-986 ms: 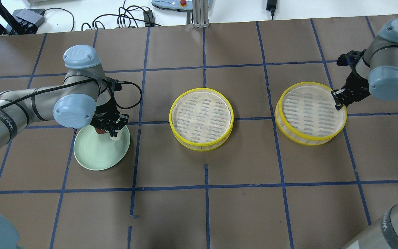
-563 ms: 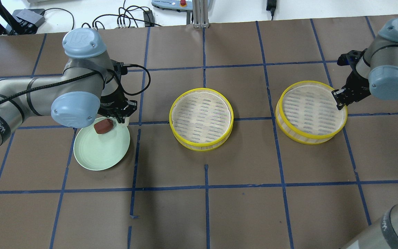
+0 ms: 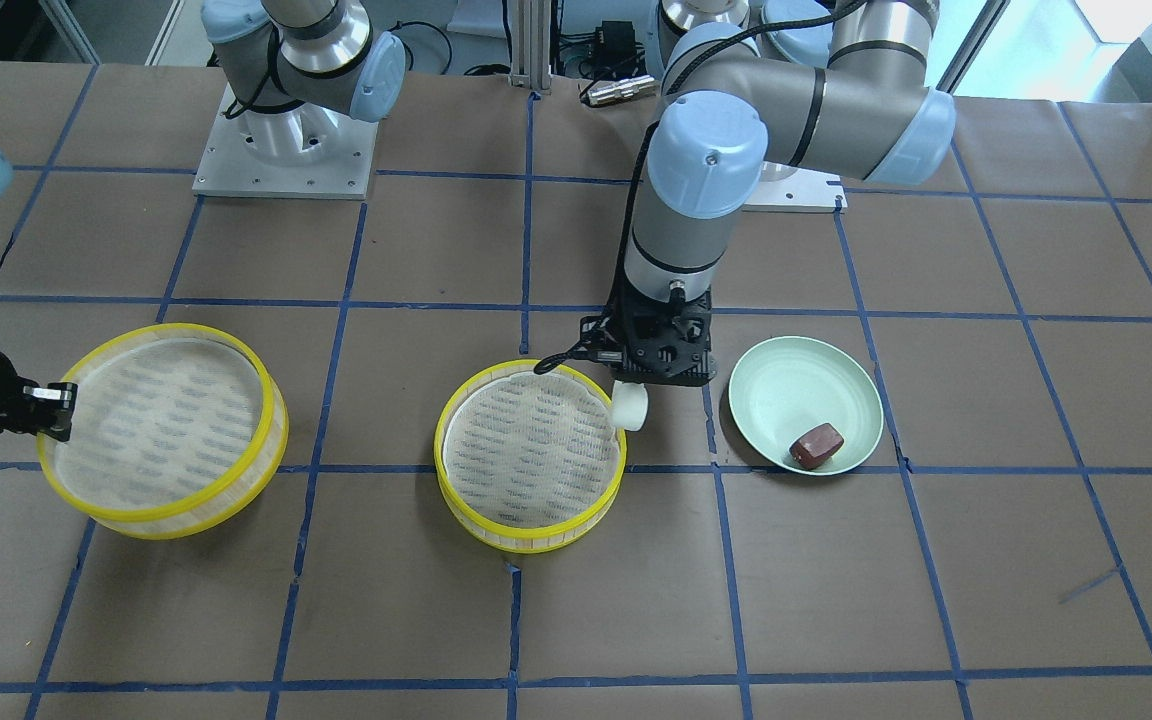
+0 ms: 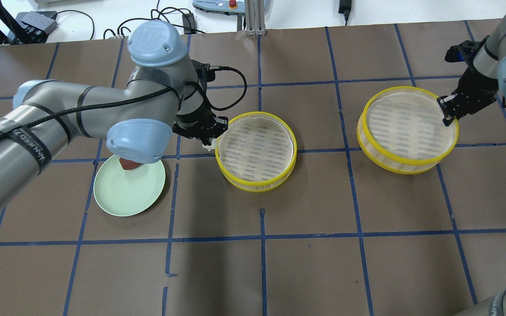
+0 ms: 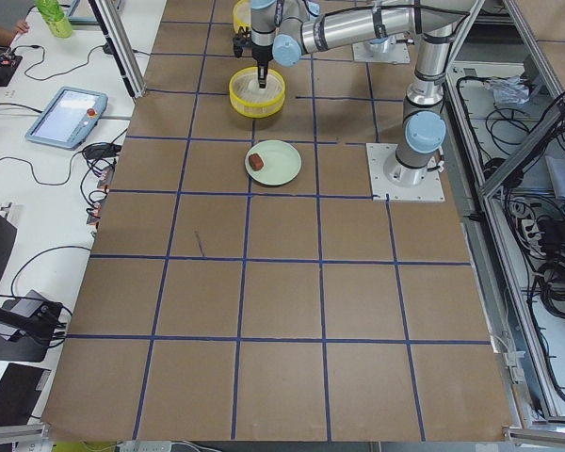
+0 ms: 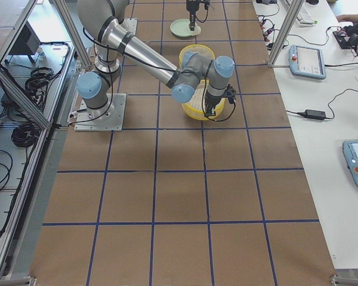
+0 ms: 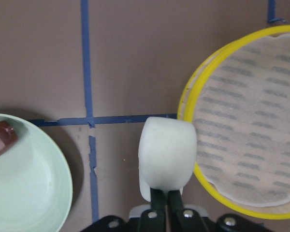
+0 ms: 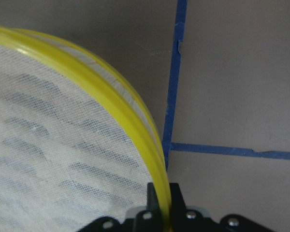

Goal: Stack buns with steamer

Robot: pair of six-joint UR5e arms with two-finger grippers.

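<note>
My left gripper [image 3: 636, 398] is shut on the white bun [image 3: 628, 407] and holds it just above the near-left rim of the middle steamer tray [image 4: 255, 149]. The left wrist view shows the white bun [image 7: 166, 154] between the fingers, beside that tray's yellow rim [image 7: 191, 101]. The reddish-brown bun [image 3: 817, 446] lies on the pale green plate [image 3: 786, 390]; overhead it [image 4: 126, 164] is partly hidden by my left arm. My right gripper [image 4: 448, 115] is shut on the yellow rim [image 8: 130, 125] of the right steamer tray [image 4: 406, 127], which looks lifted slightly.
The table is brown paper with a blue tape grid. The green plate [image 4: 128, 195] sits left of the middle tray. Cables and a pendant lie beyond the table's far edge [image 4: 169, 22]. The arm bases [image 3: 286, 140] stand at the robot's side.
My left gripper has carried the white bun from the green plate rightward to the middle tray's edge. My right gripper has raised the right tray.
</note>
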